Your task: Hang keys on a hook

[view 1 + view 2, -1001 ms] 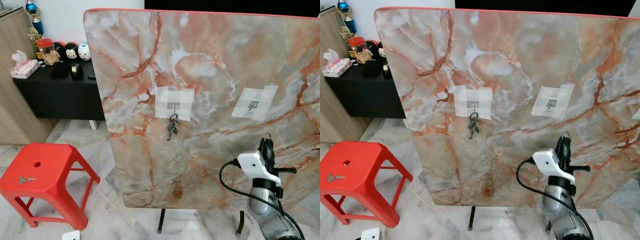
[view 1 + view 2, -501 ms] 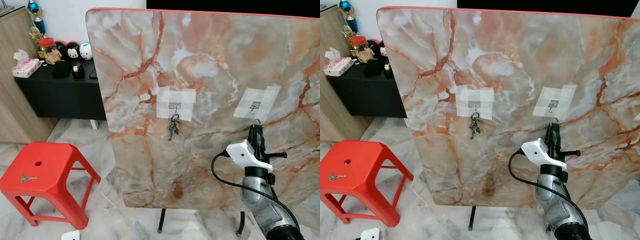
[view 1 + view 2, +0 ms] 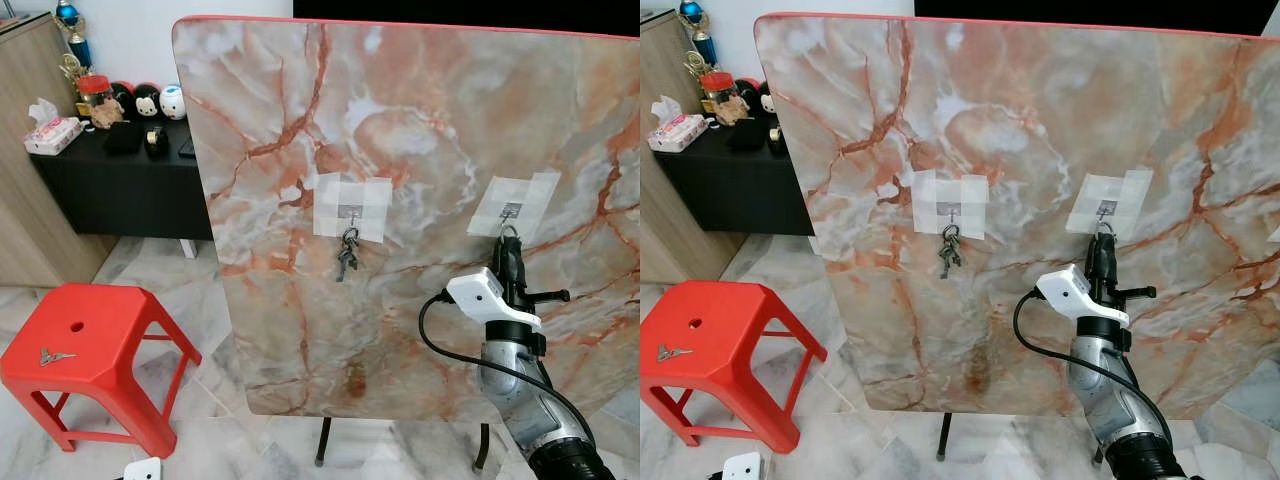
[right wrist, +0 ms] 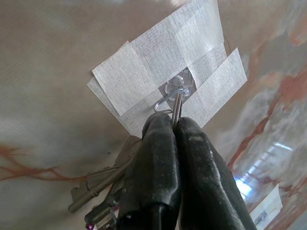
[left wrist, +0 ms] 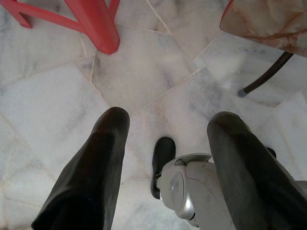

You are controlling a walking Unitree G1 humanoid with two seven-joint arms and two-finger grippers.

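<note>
While the ring was offered to the hook:
Right gripper: clamped on key ring.
Hook: ring touching, not seated.
Next: ring to be slipped over, then released.
Left gripper: spread wide, idle.

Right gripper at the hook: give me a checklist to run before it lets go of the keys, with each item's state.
1. Right gripper shut on the key ring: ok.
2. Ring raised to the right hook: ok, it sits at the hook on its tape patch.
3. Ring actually over the hook's tip: cannot tell.
4. Keys hanging free below the fingers: ok.
5. Right hook free of other keys: ok; the other bunch hangs on the left hook.
6. Left gripper out of the way: ok, open and pointing at the floor.
</note>
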